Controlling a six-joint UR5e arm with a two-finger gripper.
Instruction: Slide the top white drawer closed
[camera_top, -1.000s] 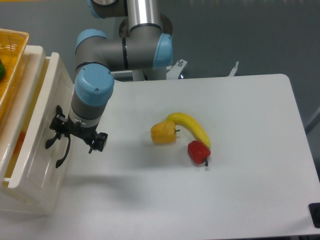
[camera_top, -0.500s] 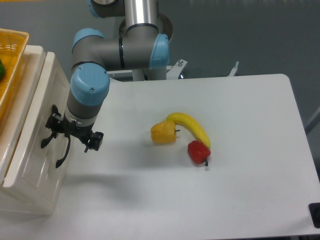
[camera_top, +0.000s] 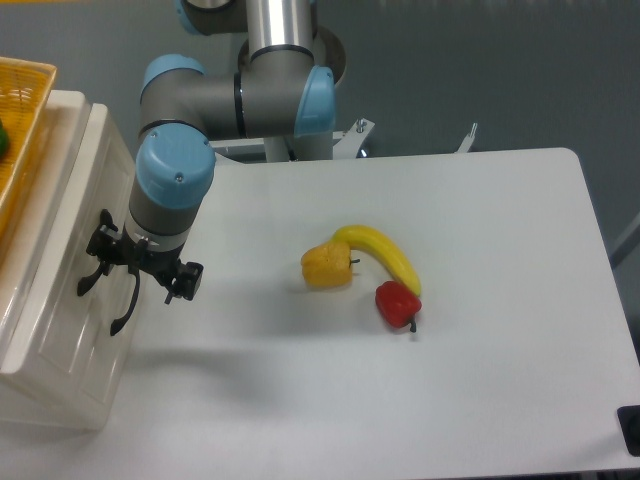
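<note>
No brand, label or writing can be read anywhere in this view. My pincer (camera_top: 128, 276) hangs at the front panel of the top white drawer (camera_top: 70, 260), at the left edge of the surface (camera_top: 480, 380). My black fingers (camera_top: 96, 262) lie against that panel, right at its curved black handle (camera_top: 124, 305); they stand wide apart, though dark finger and dark handle run together. The drawer is glossy cream-white plastic with a rounded rim, and it sits nearly flush with the cabinet, its front panel tilted in this view. My arm is grey tube with smooth light-blue caps at the joints. A woven yellow basket (camera_top: 22, 110) sits on top of the cabinet, partly cut off by the frame. Out on the matte pale surface, well apart from me, lie a curved yellow banana (camera_top: 385, 255), a lumpy yellow bell pepper (camera_top: 327, 266) touching it, and a shiny red pepper (camera_top: 397, 303) just beside the banana's lower end.
</note>
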